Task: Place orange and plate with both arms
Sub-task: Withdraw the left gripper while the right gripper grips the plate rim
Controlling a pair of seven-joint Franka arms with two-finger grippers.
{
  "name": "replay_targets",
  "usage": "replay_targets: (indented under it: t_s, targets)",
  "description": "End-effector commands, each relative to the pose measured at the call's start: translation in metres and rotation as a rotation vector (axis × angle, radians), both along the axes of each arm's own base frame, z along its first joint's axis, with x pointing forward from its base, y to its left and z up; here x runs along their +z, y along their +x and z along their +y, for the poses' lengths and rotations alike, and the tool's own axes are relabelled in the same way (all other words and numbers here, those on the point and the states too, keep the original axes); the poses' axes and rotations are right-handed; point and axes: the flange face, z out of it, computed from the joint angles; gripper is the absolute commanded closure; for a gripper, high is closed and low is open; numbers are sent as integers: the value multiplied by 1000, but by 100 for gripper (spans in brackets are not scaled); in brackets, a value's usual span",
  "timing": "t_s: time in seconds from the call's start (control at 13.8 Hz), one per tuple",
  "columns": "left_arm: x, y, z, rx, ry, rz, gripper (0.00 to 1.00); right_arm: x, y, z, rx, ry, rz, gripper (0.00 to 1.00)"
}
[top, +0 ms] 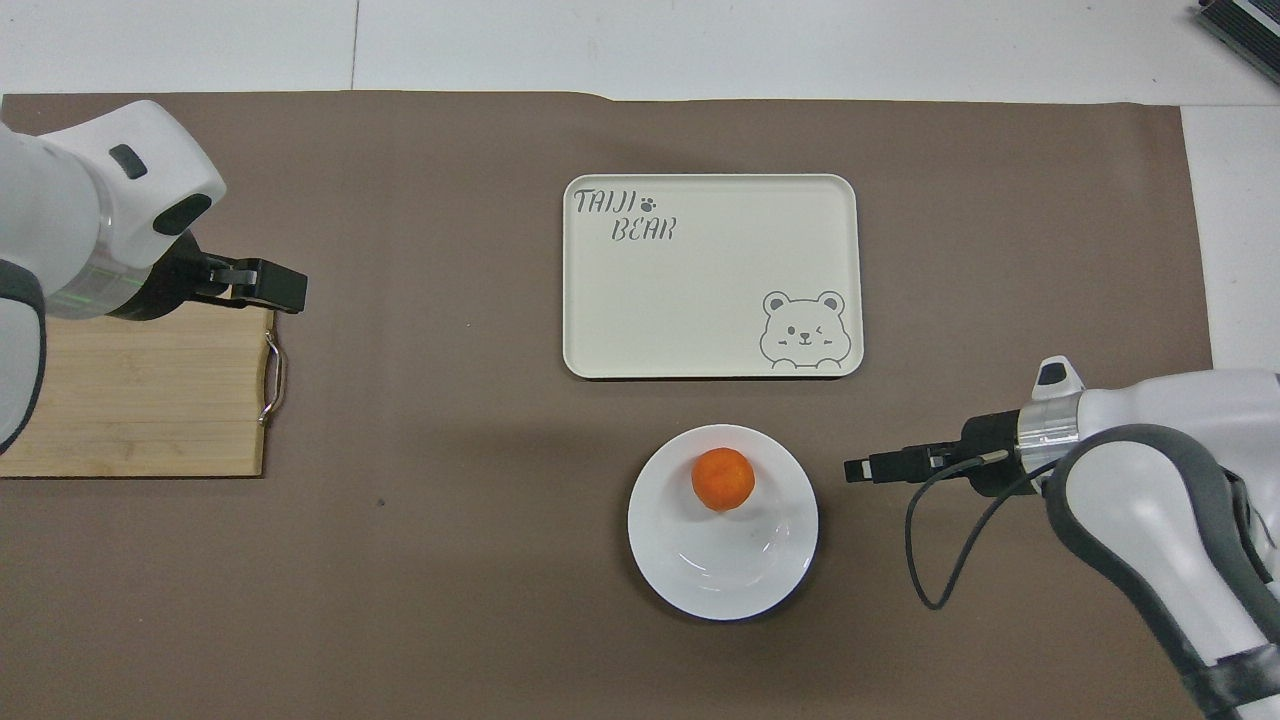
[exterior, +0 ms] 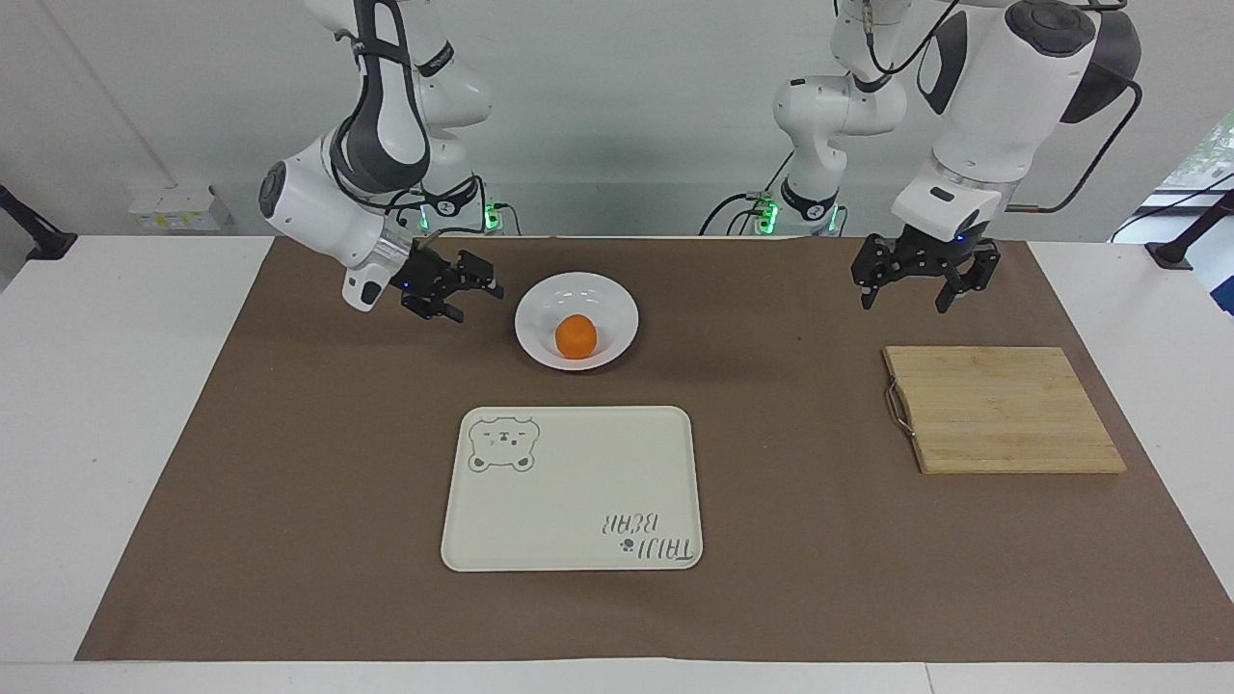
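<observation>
Facing view: orange (exterior: 576, 336) seated in plate (exterior: 578, 289), upper centre of frame, on brown-covered worktop (exterior: 289, 434). Bear tray (exterior: 578, 482) at lower centre, bare, farther from the robots than the plate. Wooden board (exterior: 1003, 410) at mid-height toward the left arm's end. Right hand (exterior: 475, 301) low, just beside the plate rim, apart from it, fingers spread, nothing held. Left hand (exterior: 901, 301) raised above the mat, near the board's robot-side edge, fingers spread wide, nothing held. Overhead view: orange (top: 722, 478) in the tray-side half of the plate (top: 720, 570), lower centre of frame; tray (top: 700, 300) at centre; board (top: 140, 400) at the frame edge. Right hand (top: 858, 468) pointing at the plate rim with a small gap; left hand (top: 290, 293) over the board's corner. Step in hand, as judged: approach of the right hand to the plate. Next move: close the gap, seat one finger under and one over the rim, pinch firmly, lift level to prevent the orange from rolling.
</observation>
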Motion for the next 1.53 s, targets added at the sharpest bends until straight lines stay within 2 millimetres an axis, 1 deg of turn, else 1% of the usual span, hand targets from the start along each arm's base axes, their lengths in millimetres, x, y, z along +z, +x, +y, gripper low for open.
replay_targets:
  t_s: [0.0,0.22,0.36,0.44,0.58,0.65,0.8,0.95,1.09,1.16,1.24,1.38,1.45]
  targets:
    - [1,-4,6,-6,15,8,0,-25,-14,9,4,32,-28,0]
    - [3,-4,4,-8,14,1,0,-51,-26,13,4,63,-46,0]
    - [3,-3,6,-3,14,1,0,-76,-36,14,-7,108,-56,0]
    - [3,-3,6,-3,14,1,0,-85,-41,19,-11,114,-52,0]
    - [4,-3,6,-2,13,0,0,-89,-47,33,-22,114,-47,0]
    - [4,-3,6,-2,13,-2,0,-92,-49,35,-32,122,-40,0]
    - [4,-3,6,-2,12,-5,0,-101,-59,34,-48,128,-12,0]
    - [4,-2,5,-3,12,-3,0,-100,-61,35,-57,142,-5,0]
    - [3,-2,6,-5,13,-1,0,-103,-64,38,-57,145,5,0]
    - [4,-3,5,-6,13,-3,0,-103,-65,41,-65,151,12,12]
    - [3,-3,4,-9,11,-1,0,-102,-66,46,-69,150,25,22]
    - [4,-3,3,-3,6,-2,0,-102,-66,46,-90,149,45,45]
    - [3,-3,5,2,3,4,0,-103,-66,47,-97,148,56,59]
